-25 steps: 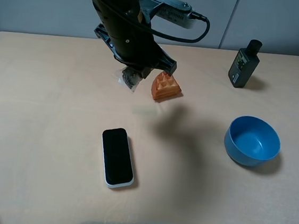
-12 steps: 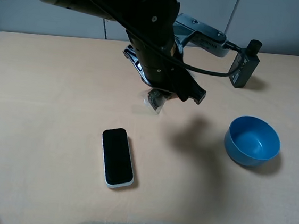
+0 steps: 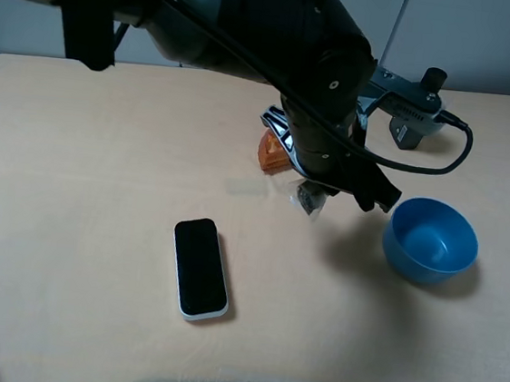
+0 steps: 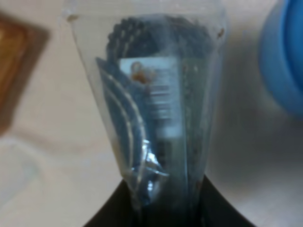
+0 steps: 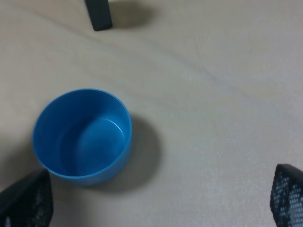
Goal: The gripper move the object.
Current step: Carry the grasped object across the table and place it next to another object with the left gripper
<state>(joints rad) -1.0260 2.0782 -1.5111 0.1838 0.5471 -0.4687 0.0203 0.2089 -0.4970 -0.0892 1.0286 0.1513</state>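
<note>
Plastic packet (image 4: pixel 152 118) is hanging pinched in our left gripper (image 3: pixel 315 192); we're bringing it lower and over towards the bowl (image 3: pixel 412 262).

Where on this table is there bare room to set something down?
Bare: the table left of the phone, and the front stretch between phone and blue bowl. Crowded: the middle, where the held packet hangs between waffle wedge and bowl.

Probably lab (bare table (image 3: pixel 57 252), grey panels (image 3: pixel 490 42))

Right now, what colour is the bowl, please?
The bowl is blue, clearest in the right wrist view.
</note>
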